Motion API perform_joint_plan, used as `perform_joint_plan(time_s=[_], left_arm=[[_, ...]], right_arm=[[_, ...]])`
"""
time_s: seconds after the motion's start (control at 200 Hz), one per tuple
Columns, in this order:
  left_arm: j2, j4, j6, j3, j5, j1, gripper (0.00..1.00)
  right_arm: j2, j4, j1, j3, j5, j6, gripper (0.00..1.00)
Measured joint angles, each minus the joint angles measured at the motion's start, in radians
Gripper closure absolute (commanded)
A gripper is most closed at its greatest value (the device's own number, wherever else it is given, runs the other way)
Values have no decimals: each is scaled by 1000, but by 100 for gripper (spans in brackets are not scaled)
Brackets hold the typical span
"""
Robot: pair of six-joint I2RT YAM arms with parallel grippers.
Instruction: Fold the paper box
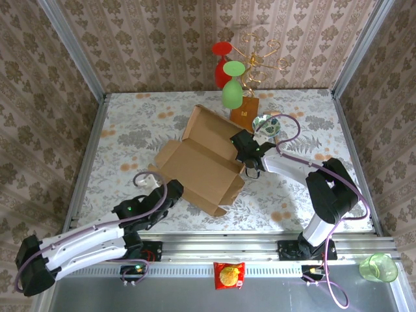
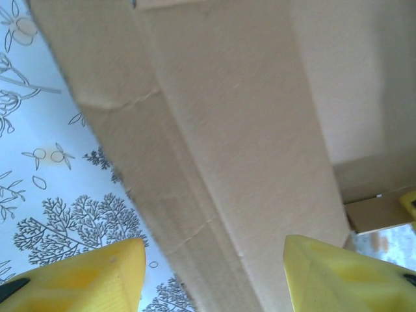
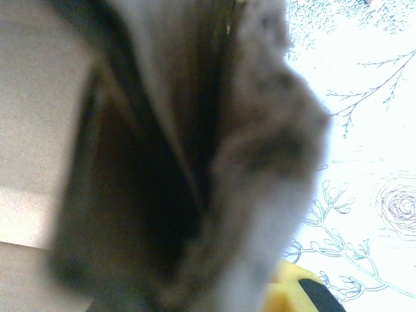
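Observation:
The paper box (image 1: 201,159) is a tan cardboard sheet, partly folded, lying in the middle of the table with its far flap raised. At the box's near left corner my left gripper (image 1: 166,190) stands open. In the left wrist view its yellow fingers (image 2: 84,279) sit wide apart, with a cardboard wall (image 2: 234,143) running just ahead of them. At the box's right wall is my right gripper (image 1: 250,161), shut on a flap. In the right wrist view that flap (image 3: 195,162) is a dark blur close to the lens, and one yellow finger (image 3: 292,292) peeks out below it.
Behind the box stand a wire glass stand (image 1: 257,58) on an orange-brown base (image 1: 244,110), a red glass (image 1: 223,62) and a green glass (image 1: 233,91). A patterned bowl (image 1: 268,125) lies by my right wrist. On the near rail are a green cup (image 1: 378,266) and a snack packet (image 1: 229,275).

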State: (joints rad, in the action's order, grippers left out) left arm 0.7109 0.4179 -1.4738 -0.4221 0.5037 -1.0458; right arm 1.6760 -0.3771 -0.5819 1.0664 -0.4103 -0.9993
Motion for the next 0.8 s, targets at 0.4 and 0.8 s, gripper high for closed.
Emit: perform_joint_plan(time_s=[0.4, 0.8], left_arm=[[18, -120, 3, 93, -72, 98, 41], [179, -321, 23, 99, -117, 159, 86]], right_arm=[[-7, 15, 11, -10, 33, -2, 100], [-16, 39, 16, -26, 66, -19, 100]])
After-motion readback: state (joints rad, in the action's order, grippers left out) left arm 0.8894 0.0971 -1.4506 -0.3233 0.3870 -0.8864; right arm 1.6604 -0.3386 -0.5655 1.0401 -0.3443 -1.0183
